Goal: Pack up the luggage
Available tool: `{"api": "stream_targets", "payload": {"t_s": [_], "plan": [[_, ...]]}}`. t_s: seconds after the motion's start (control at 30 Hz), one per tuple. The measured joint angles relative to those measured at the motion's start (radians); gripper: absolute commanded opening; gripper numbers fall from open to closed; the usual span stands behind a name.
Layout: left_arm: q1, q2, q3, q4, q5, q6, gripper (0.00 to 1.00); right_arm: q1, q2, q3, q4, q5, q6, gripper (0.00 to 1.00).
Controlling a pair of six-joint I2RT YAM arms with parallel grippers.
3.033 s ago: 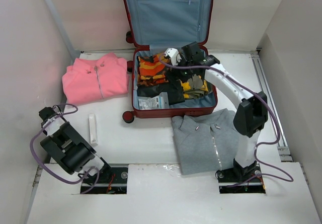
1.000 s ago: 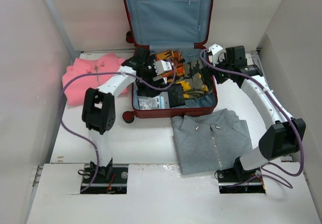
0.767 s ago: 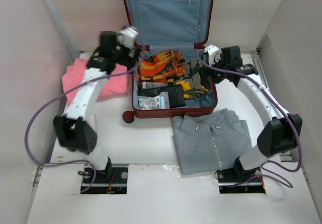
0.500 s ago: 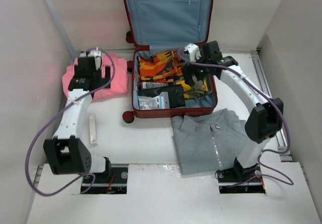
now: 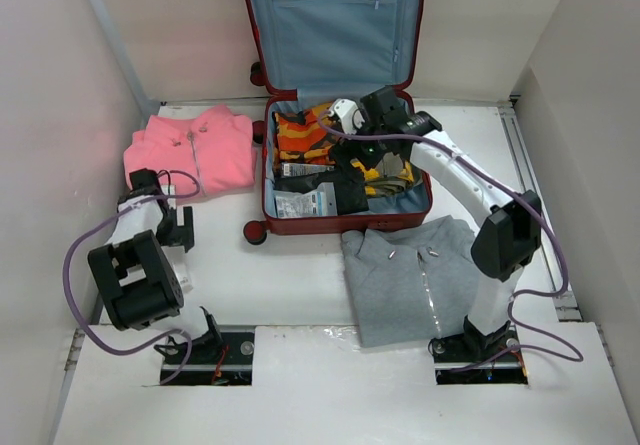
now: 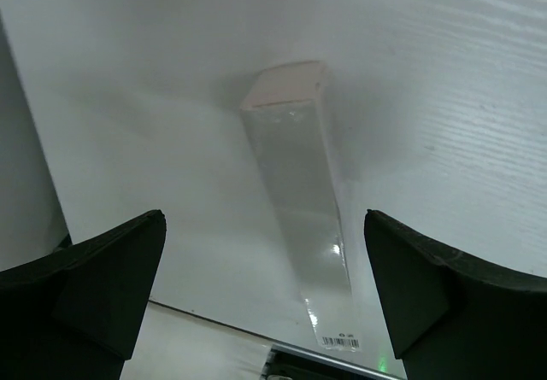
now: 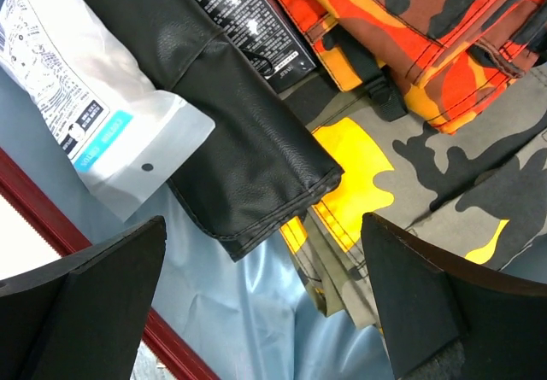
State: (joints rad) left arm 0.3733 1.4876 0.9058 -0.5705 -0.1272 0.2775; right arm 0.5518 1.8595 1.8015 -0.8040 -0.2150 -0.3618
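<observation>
A: What has shifted since a moment ago?

B: The left arm has pulled back from the pink top (image 5: 190,155) and folded at 9 o'clock on the table (image 5: 300,275). The right arm has swung a little toward 9 o'clock, over the middle of the case.

A: Where is the luggage (image 5: 340,227)?

B: At 12 o'clock on the table. It lies open, with the lid standing against the back wall and a wheel at its near left corner.

A: And the left claw (image 6: 265,219)?

B: Spread wide and holding nothing. It hangs over a long white box (image 6: 299,184) that lies flat on the table between its fingers.

A: The right claw (image 7: 263,219)?

B: Also fully spread and empty. It hangs above a black pouch (image 7: 231,115) inside the case. A white packet (image 7: 77,107) lies at 9 o'clock of the pouch, and orange camouflage clothing (image 5: 305,130) lies toward 12.

A: Anything else?

B: A grey top (image 5: 420,275) lies at 5 o'clock, just beside the case's near wall.
</observation>
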Motion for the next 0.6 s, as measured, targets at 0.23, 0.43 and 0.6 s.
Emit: {"api": "stream_targets", "payload": {"t_s": [0.23,0.43,0.6], "plan": [[0.005,0.036,-0.018,-0.006,0.097,0.066,1.0,0.026,0.0,0.0,-0.006,0.047,0.014,1.0],[0.085,0.085,-0.018,-0.059,0.174,0.091,0.8,0.033,-0.014,-0.005,-0.013,0.09,0.018,1.0],[0.099,0.107,-0.01,-0.089,0.203,0.118,0.0,0.031,-0.027,-0.012,-0.016,0.101,0.017,1.0]]}}
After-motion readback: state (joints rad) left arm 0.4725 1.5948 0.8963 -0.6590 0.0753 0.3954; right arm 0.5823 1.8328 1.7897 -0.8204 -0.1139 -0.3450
